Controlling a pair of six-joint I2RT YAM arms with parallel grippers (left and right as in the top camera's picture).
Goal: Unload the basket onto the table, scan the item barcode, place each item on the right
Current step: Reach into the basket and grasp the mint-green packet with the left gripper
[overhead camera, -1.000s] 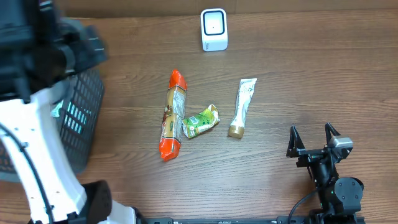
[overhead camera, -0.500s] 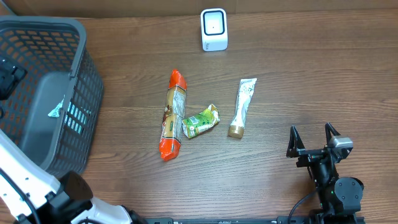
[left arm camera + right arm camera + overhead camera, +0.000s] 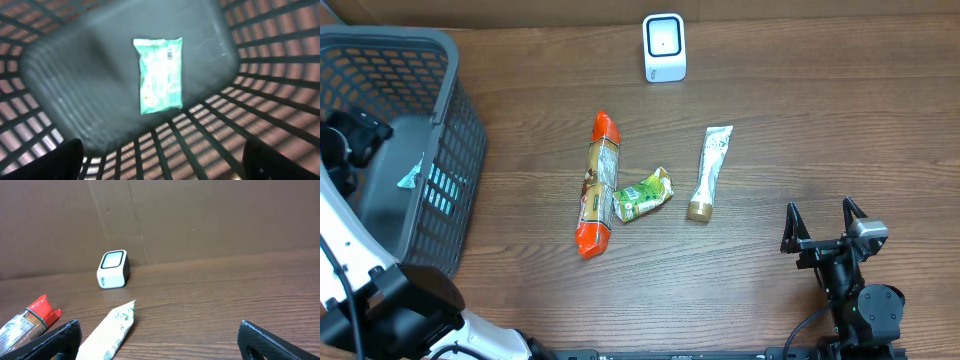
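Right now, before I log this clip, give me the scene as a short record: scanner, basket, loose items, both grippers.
scanner: white, upright, far side of the table
basket: grey mesh, left side of table
in basket: one mint-green packet lying flat on the bottom
on table: long orange-ended packet, small green packet beside it, white tube to their right
left gripper: open, above the basket, holding nothing
right gripper: open, near side of table, holding nothing

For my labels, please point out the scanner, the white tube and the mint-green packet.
scanner (image 3: 664,47), overhead view, its front face.
white tube (image 3: 709,172), overhead view, mid body.
mint-green packet (image 3: 159,75), left wrist view, wrapper centre.
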